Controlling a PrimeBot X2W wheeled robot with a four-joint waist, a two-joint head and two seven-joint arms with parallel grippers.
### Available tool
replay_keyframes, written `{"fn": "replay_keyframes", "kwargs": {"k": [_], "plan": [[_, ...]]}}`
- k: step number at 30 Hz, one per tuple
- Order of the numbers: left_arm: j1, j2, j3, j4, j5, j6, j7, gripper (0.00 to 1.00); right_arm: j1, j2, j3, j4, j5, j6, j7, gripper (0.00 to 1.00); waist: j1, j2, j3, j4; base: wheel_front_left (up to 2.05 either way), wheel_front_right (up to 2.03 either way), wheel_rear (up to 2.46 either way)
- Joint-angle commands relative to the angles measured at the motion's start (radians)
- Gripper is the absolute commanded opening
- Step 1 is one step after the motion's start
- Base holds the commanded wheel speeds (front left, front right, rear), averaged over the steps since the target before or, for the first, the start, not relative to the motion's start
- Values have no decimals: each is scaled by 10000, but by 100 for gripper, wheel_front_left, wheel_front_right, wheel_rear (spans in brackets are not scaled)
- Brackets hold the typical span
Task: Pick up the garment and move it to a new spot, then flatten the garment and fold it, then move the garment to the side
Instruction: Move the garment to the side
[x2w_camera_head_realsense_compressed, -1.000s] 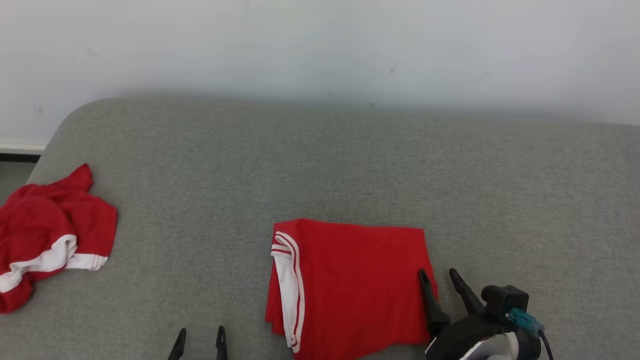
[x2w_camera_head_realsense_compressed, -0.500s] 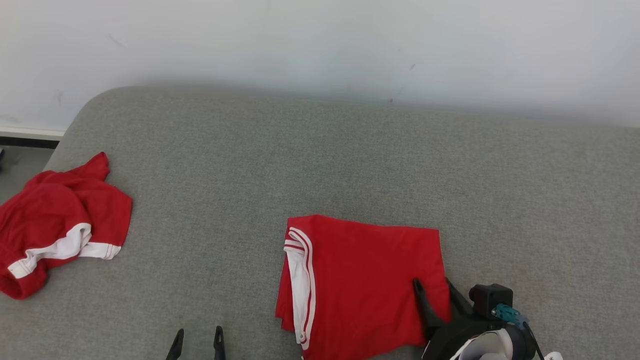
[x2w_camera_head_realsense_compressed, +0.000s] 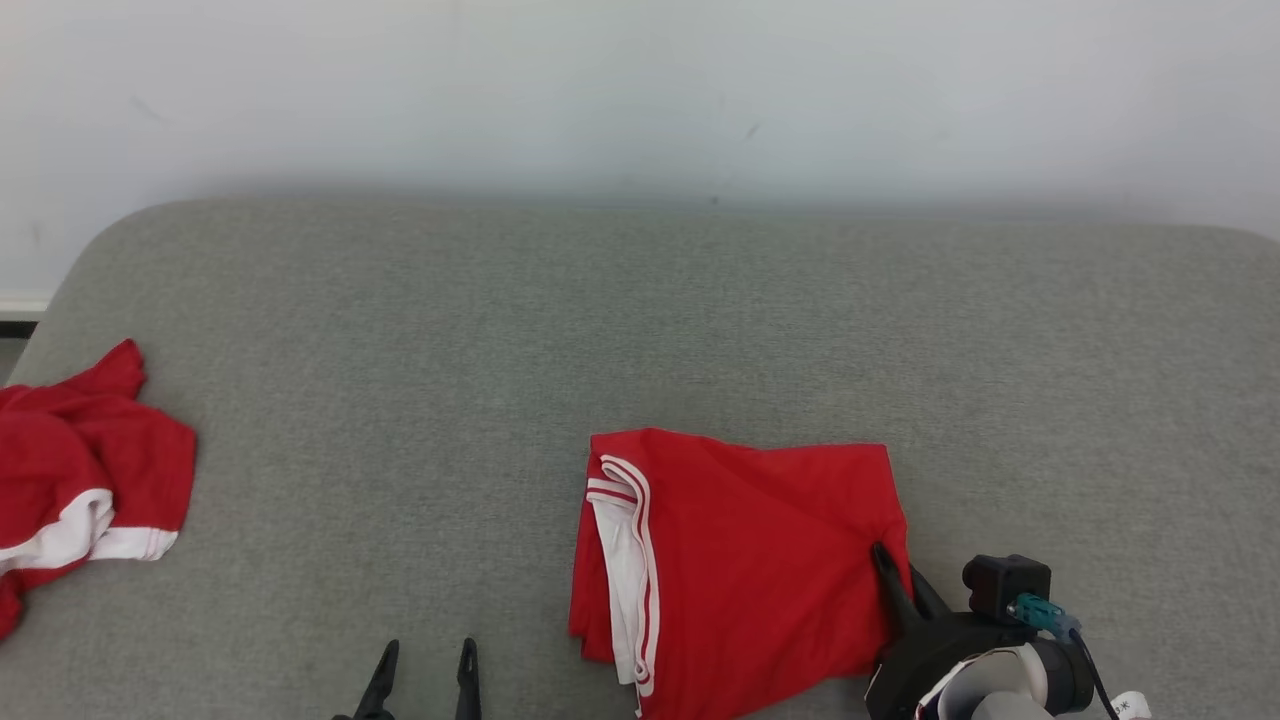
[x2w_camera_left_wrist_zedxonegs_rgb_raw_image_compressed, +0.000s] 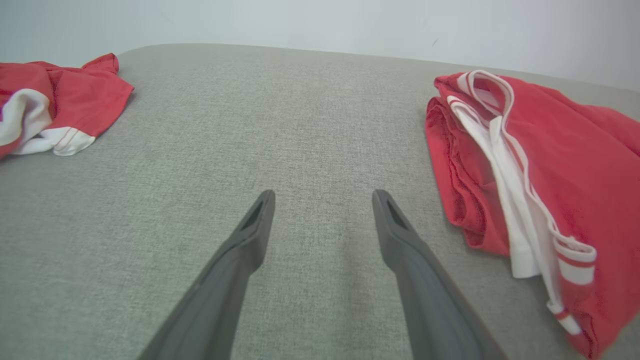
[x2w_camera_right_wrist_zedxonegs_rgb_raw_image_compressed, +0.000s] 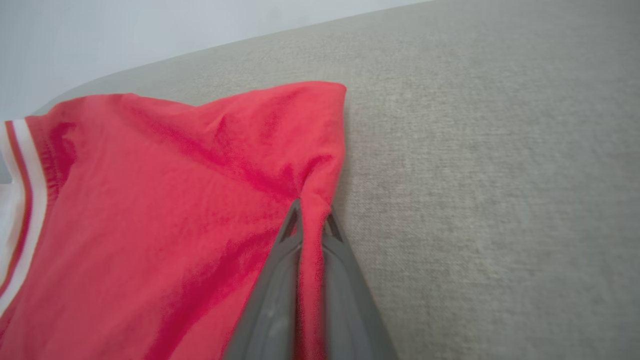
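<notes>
One garment (x2w_camera_head_realsense_compressed: 760, 560) edge sits pinched — inside the right end effector (x2w_camera_head_realsense_compressed: 890, 560).

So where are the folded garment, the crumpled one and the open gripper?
folded garment (x2w_camera_head_realsense_compressed: 760, 560), head view, middle of its red top layer.
crumpled garment (x2w_camera_head_realsense_compressed: 100, 450), head view, on its red part.
left gripper (x2w_camera_head_realsense_compressed: 428, 648), head view, midway between its fingertips.

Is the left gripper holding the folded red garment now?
No, the left gripper is open above the bare grey cushion, and the folded red garment lies apart from it.
</notes>
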Motion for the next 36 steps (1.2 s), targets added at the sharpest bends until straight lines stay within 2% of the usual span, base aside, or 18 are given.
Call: {"fn": "replay_keyframes", "kwargs": {"k": [1,11,18,29,36], "plan": [[-122,-2,-85,-21,-61,-23,-33,100,47,-69,-54,0,-69,-29,2,0,-1,-1,-92,-705,0,0,0],[-578,1,-740,-137,-238,24,-34,100,-95,-161,-68,-71,-229,-29,3,0,-1,-1,-38,-3682,0,0,0],[-1019,6,-946,-91,-283,73,-33,100,-196,-93,41,-251,-74,-29,3,0,-1,-1,258,-5348,0,0,0],[-1660,17,-1364,266,4,-210,-34,100,37,40,-358,-828,10,-29,2,0,-1,-1,848,-5701,0,0,0],[-1665,14,-1181,207,69,-154,-34,100,-274,133,-120,-970,-113,-28,2,0,-1,-1,1051,-5666,0,0,0]]}}
